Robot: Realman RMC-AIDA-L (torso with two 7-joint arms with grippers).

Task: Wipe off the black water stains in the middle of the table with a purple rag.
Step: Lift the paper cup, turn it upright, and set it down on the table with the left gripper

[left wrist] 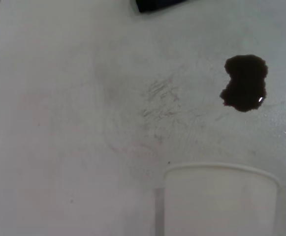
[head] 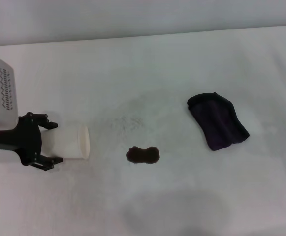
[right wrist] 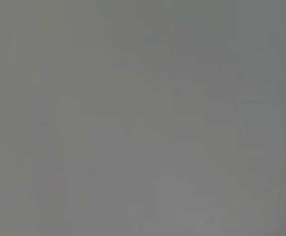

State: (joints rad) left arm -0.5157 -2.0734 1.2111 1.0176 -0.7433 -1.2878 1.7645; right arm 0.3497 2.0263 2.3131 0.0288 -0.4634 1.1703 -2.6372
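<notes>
Head view: smudged white table (head: 182, 206).

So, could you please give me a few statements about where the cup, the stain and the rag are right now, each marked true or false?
1. The purple rag lies on top of the black water stains. False: the rag lies apart from them, toward the robot's right.
2. The left gripper has its jaws around a white paper cup lying on its side. True.
3. The stains sit between the cup and the rag on the table. True.
4. The right gripper is holding the rag. False: no gripper touches the rag, and the right one does not show in any view.
5. The stains have been wiped away. False: the dark blotch is on the table.
</notes>
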